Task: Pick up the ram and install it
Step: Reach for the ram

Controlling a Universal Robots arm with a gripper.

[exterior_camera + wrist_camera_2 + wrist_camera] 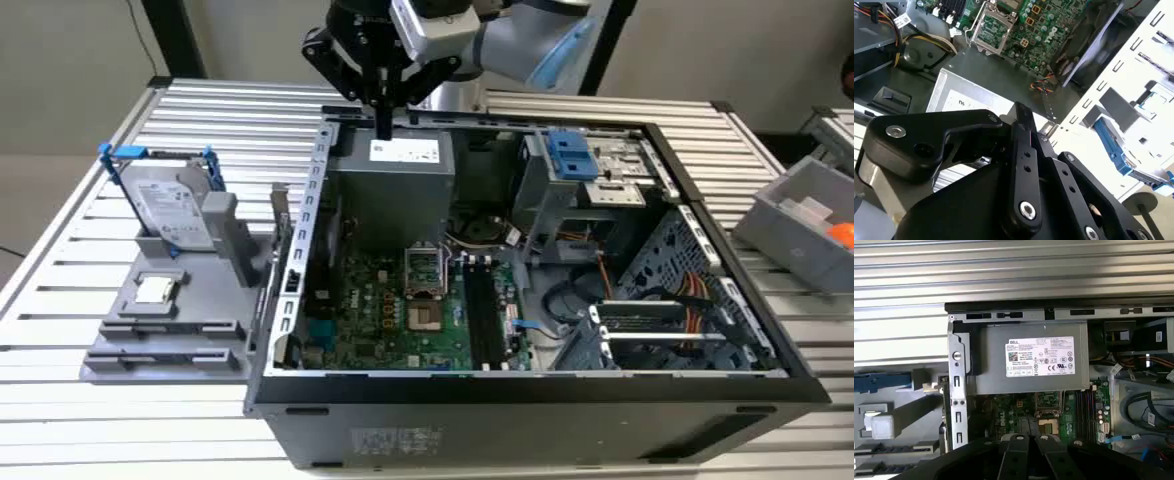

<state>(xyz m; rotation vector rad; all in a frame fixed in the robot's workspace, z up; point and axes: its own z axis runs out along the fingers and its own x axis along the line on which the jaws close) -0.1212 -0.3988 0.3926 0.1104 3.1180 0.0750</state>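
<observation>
I had the claw (384, 128) pinched narrow, fingers together, hanging right over the power supply (390, 190) at the far end of the open computer case (534, 388).

White label (1040, 356) on the power supply (991, 375): fine print, a code block and rows of approval marks, only "DELL" legible. Sticker (170, 195) on the hard drive (187, 237) is too small to read.
</observation>
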